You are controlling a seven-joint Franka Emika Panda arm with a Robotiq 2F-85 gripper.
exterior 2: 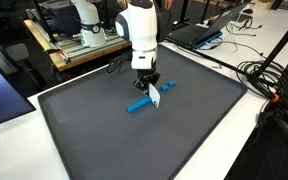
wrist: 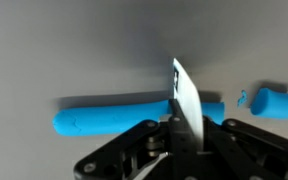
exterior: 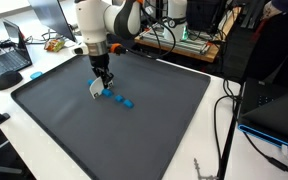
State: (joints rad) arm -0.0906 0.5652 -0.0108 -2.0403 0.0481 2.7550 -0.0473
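This looks like a robotics lab or research office. A white worktop (exterior 2: 29, 150) carries a dark mat (exterior: 134, 120) (the sort laid down for bench trials). An open laptop (exterior: 6, 62) sits at its edge and black cables (exterior 2: 269, 75) trail across it. Behind, a wooden bench (exterior 2: 69, 50) is crowded with electronics and wiring, monitors (exterior: 52, 14) stand nearby, and 1 robot arm (exterior 2: 139, 25) rises from the worktop and another from the bench.

White table (exterior 2: 19, 145) under a dark mat (exterior: 154, 120), laptops (exterior: 9, 60) and cables (exterior 2: 269, 75) around
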